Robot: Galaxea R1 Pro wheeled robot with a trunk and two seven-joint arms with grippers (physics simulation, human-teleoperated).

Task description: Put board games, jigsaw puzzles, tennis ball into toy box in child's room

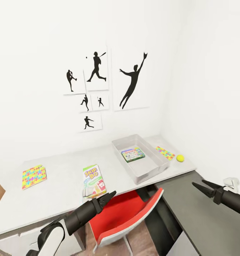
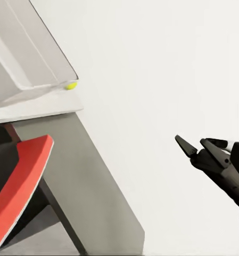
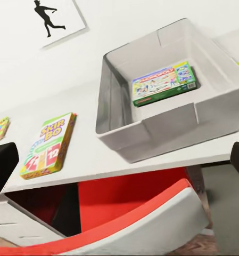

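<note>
Head view: shallow grey toy box (image 1: 148,172), green-edged board game (image 1: 132,154) inside.

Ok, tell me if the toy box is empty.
Not empty: the toy box holds one board game, lying flat on its floor.

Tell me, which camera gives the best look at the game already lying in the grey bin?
The right wrist view: the green game lies flat in the bin, its print large. The head view shows it small and farther off. The left wrist view catches perhaps a green sliver at its edge.
</note>
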